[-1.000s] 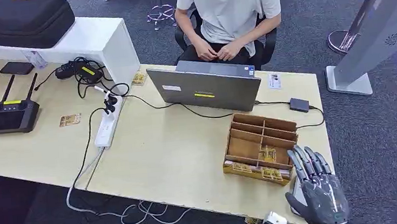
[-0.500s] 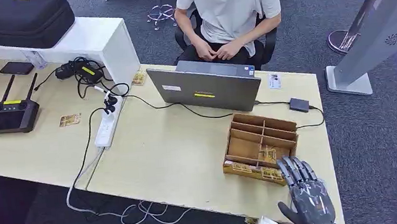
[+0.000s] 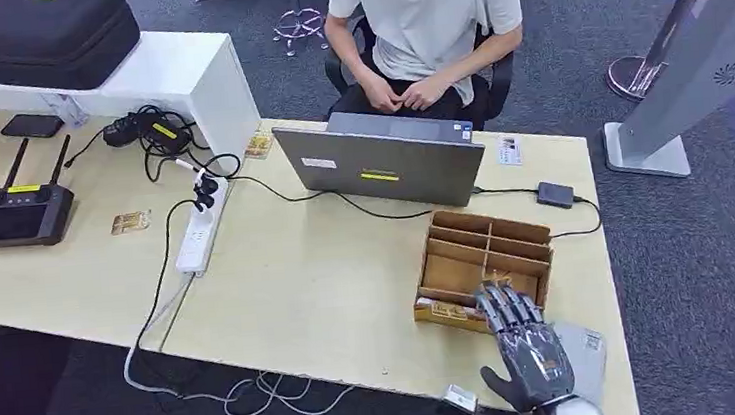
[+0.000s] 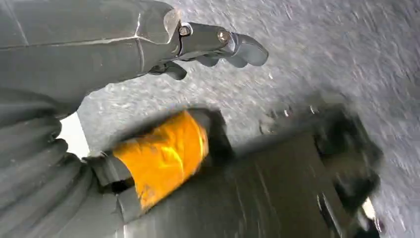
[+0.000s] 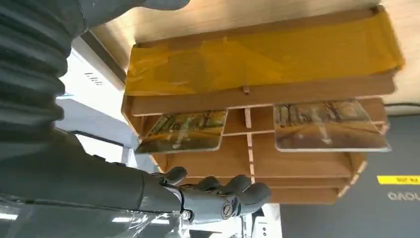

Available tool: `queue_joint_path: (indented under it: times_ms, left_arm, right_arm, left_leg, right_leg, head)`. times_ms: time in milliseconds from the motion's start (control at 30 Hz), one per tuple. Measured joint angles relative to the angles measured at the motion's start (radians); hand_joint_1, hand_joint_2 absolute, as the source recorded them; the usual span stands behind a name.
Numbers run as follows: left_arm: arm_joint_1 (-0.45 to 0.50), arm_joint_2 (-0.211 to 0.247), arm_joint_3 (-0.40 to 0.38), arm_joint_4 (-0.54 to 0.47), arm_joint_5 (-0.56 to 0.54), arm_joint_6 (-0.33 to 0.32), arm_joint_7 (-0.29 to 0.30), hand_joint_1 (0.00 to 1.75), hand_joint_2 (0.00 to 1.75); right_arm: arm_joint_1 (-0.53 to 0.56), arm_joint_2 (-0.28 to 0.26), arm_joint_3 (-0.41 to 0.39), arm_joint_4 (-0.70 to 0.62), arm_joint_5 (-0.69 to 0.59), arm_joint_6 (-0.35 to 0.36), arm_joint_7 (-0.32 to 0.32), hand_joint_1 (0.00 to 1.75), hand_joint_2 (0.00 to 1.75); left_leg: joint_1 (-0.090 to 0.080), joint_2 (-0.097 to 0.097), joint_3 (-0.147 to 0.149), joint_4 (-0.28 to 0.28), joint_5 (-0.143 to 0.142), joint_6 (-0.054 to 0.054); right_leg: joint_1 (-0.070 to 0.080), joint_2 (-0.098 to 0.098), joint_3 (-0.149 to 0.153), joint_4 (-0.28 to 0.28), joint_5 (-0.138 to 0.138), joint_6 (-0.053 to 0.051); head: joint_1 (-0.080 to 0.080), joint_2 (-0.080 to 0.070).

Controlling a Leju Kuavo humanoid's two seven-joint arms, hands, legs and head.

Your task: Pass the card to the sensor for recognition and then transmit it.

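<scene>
The table (image 3: 310, 283) carries a good deal — a grey laptop (image 3: 380, 164) with a person (image 3: 425, 22) seated behind it, a power strip (image 3: 197, 234), a black controller (image 3: 20, 210) — but what matters sits near its right front corner: the wooden organiser (image 3: 483, 258), a tray of open compartments. Over the last second the right hand (image 3: 527, 354) has moved from beyond the tray's right end inward and forward, so that its fingers now reach over the tray's front row, uncovering a pale flat pad (image 3: 585, 347) on the table beside it. The fingers are spread and extended and hold nothing; in the right wrist view they hang just short of the compartments, and I cannot tell whether any fingertip touches wood. The cards (image 5: 181, 130) stand leaning in two neighbouring compartments in that view, printed faces up, untouched. I judge this as the approach to the pick: the hand is lined up on the tray, but no card is lifted, so presenting it to the sensor and handing it on are still to come. The left hand (image 4: 218, 47) hangs above grey carpet, fingers nearly straight, with nothing visible in it.
</scene>
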Motion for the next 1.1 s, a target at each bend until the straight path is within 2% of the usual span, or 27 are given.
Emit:
queue_joint_path:
  times_ms: [567,1100]
  left_arm:
    - [-0.001,-0.010,-0.011,0.000,-0.015,-0.006,-0.002,0.00,1.75]
    - [-0.001,-0.010,-0.011,0.000,-0.029,-0.006,-0.002,0.00,1.75]
  right_arm:
    - [-0.030,0.009,0.002,0.076,0.022,-0.030,0.012,0.00,1.75]
    - [-0.024,0.009,-0.048,0.027,0.037,-0.051,0.027,0.00,1.75]
  left_leg:
    - [0.000,0.000,0.000,0.000,0.000,0.000]
    - [0.000,0.000,0.000,0.000,0.000,0.000]
  right_leg:
    - [0.000,0.000,0.000,0.000,0.000,0.000]
    - [0.000,0.000,-0.001,0.000,0.000,0.000]
  head:
    - [-0.001,0.000]
    - [-0.001,0.000]
